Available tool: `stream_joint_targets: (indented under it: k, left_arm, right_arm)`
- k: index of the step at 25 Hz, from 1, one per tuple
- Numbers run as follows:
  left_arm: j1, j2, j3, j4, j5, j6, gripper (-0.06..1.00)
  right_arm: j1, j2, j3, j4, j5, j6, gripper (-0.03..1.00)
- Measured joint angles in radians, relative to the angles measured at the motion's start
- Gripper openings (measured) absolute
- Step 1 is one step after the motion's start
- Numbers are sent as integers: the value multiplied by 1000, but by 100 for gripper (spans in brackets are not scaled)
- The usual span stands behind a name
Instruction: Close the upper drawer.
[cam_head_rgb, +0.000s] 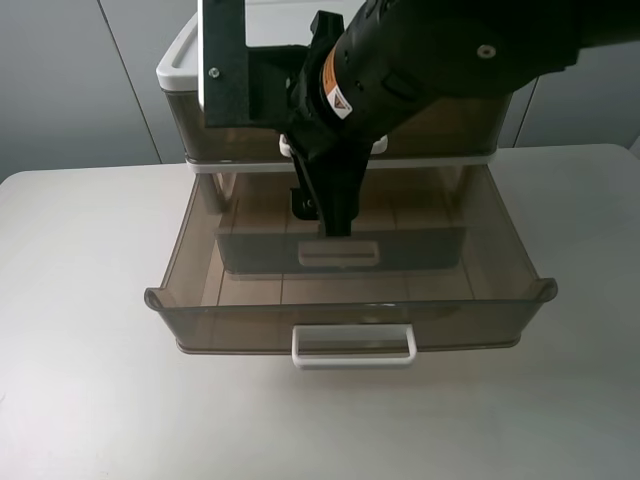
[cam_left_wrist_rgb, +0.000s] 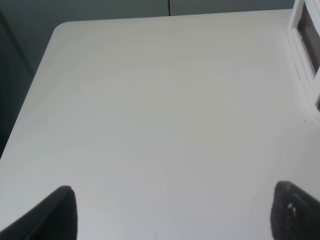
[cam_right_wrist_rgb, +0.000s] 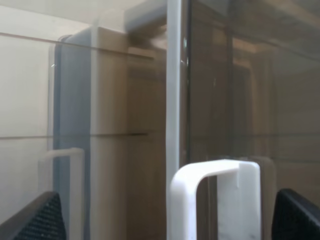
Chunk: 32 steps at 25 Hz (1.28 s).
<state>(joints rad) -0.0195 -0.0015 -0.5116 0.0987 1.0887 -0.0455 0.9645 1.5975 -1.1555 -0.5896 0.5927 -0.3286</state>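
Nearest stood the right gripper (cam_head_rgb: 325, 215), jaws apart before the upper drawer (cam_head_rgb: 440, 130), which seemed almost home in the top tier. Idle, the left gripper (cam_left_wrist_rgb: 172, 215) hung released above the table (cam_left_wrist_rgb: 150, 100). From the right wrist, the white handle (cam_right_wrist_rgb: 239, 200) lay between the fingertips (cam_right_wrist_rgb: 45, 220); a straight, centred push seemed best.

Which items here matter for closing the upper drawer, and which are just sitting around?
Job: upper drawer, its white loop handle, right hand open at that handle.
Idle: lower drawer pulled out, left hand open over the table.
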Motion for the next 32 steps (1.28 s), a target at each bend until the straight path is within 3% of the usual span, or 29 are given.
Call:
stream_joint_targets:
  k: [9,22,32]
  left_arm:
    - [0,0,0,0,0,2,74]
    - [0,0,0,0,0,2,74]
    - [0,0,0,0,0,2,74]
  right_arm:
    - [2,-34,0,95,13,0,63]
    - [31,-81,0,243,195,0,63]
    - [31,-60,0,331,225,-40,63]
